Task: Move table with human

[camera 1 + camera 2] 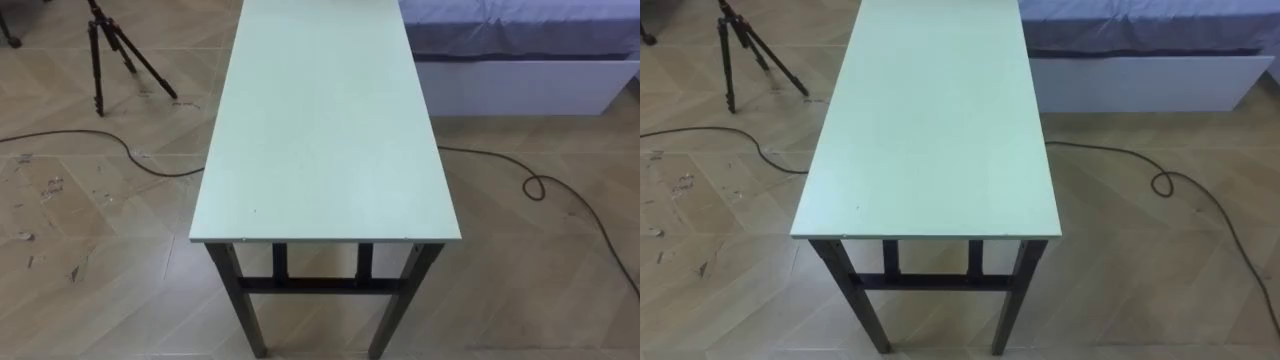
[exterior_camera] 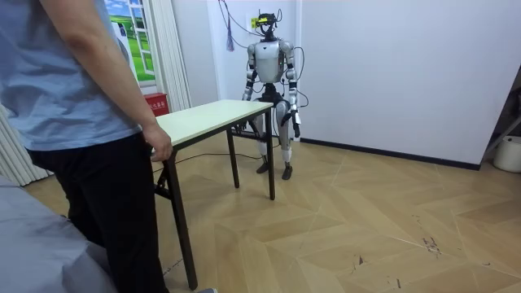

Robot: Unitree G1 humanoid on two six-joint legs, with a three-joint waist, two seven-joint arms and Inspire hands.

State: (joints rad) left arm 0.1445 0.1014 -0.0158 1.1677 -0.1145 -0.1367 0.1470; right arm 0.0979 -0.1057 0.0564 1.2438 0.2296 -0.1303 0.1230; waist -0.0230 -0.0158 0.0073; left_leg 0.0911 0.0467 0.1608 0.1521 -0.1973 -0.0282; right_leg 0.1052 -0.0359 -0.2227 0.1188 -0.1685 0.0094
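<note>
- Left eye view: the table stretches away from the robot, its near short edge close under the camera and its dark legs planted on the floor. A tripod stands off to the left, a cable trails over the floor, and a bed lies to the right of the far end. Nothing grips the near edge yet.
- Room view: the robot stands upright at the far end, facing down the table's length. Its left hand hangs at its side on the room view's right, low and just back from the end of the table, touching nothing. It is too small to tell whether the fingers are apart or together. The right arm drops on the room view's left, behind the table's far corner, and I cannot tell that hand's state either. At the near end a person rests one hand on the tabletop edge.
- Right eye view: the same scene, with the tabletop bare and level.
- Judgement: this is the opening step. The person is in place and the robot has no hold yet. The next move calls for both arms to come up and forward to the short edge ahead of them, take a firm grip near each corner, and then lift in time with the person.
</note>
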